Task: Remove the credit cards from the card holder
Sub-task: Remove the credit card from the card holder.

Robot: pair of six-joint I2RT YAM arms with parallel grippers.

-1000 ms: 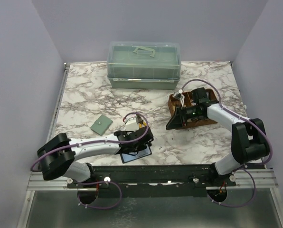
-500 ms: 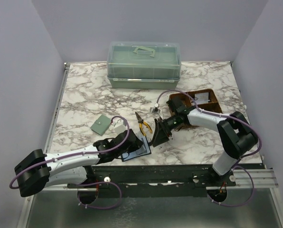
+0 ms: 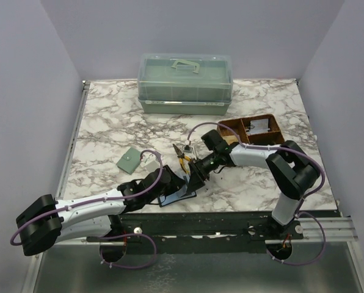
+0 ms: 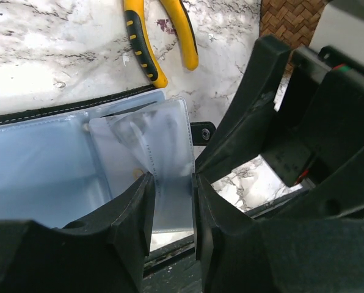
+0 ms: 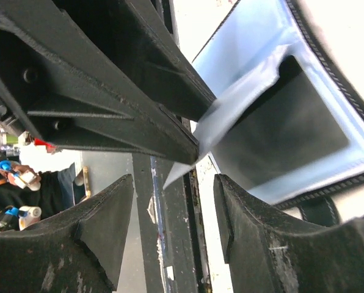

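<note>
Your left gripper (image 4: pixel 170 190) is nearly closed. It is pinching the near edge of the clear sleeve (image 4: pixel 163 137) that belongs to the card holder (image 4: pixel 41 165), and the pads (image 4: pixel 140 201) sit on either side of that sleeve. The sleeve is lifted off the blue-grey lining. The holder itself lies open and flat on the table (image 3: pixel 109 128).

Your right gripper (image 5: pixel 174 183) is just right of the holder with its jaws well apart, holding nothing. In the right wrist view the sleeve's free corner lines up with the gap between its fingers, but I can't tell if it's touching.

A dark rectangle (image 5: pixel 286 134) shows in the holder pocket under the lifted sleeve. I can't tell if it's a card.

- Yellow pliers (image 4: pixel 146 49): just beyond the holder
- Green wallet (image 3: pixel 130 160): left of the holder and further back, apart from it
- Brown tray (image 3: pixel 231 127): right of the holder and further back, well apart
</note>
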